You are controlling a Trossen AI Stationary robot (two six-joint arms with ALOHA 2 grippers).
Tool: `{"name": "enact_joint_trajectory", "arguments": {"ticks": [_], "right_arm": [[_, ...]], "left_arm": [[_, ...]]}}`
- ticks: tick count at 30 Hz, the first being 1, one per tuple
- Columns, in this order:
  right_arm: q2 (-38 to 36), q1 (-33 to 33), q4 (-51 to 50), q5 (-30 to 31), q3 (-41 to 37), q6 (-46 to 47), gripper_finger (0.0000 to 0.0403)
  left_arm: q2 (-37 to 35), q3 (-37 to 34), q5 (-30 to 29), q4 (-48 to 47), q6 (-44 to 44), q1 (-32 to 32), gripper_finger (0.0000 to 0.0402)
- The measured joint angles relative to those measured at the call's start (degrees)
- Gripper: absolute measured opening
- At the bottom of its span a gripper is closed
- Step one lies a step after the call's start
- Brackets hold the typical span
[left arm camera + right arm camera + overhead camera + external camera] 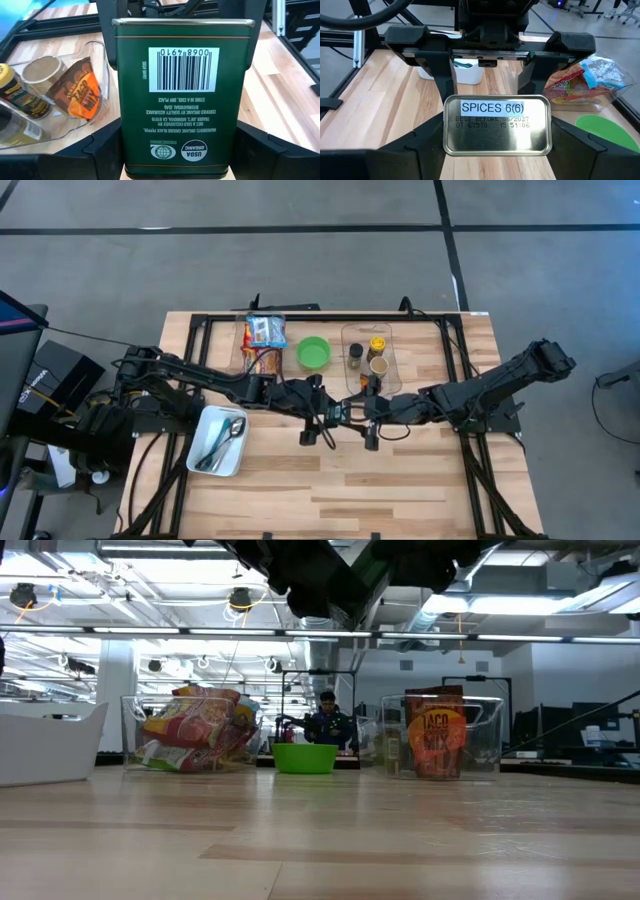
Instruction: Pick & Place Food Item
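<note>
Near the desk's left edge, toward the front: a white rectangular plastic bin [200, 452] with metal spoons [225, 438] inside. Further along, by the back edge: a clear plastic bin [243, 342] holding colourful snack bags [266, 330], then a small green round bowl [314, 353] just beside it, standing on the bare wood.

At the middle of the desk, raised off the wood: the left gripper [325, 420], reaching in from the left edge, jaws spread wide and pressed against the sides of a dark green rectangular metal spice tin [182, 100]. Barcode face of the tin turned toward the left wrist, print upside down there. Silver end of the tin, labelled "SPICES", turned toward the right wrist.

Directly opposite, meeting it fingertip to fingertip: the right gripper [362, 420], reaching in from the right edge, jaws likewise wide and closed on the same tin. Held from both sides, then, touching neither bin nor desk.

Behind the two grippers, by the back edge: a second clear plastic bin [396, 370] with small spice jars [377, 345] and an orange taco mix packet [80, 97].

Beyond the desk's back edge, in the room: a person [327, 720], far off.
</note>
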Motion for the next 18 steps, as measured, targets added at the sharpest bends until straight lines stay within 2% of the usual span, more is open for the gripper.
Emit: {"name": "enact_joint_trajectory", "arguments": {"ticks": [18], "right_arm": [[-0.1, 0.0, -0.1, 0.1, 0.0, 0.0, 0.0271]], "left_arm": [[0.0, -0.1, -1.8, 1.6, 0.2, 0.5, 0.0279]]}}
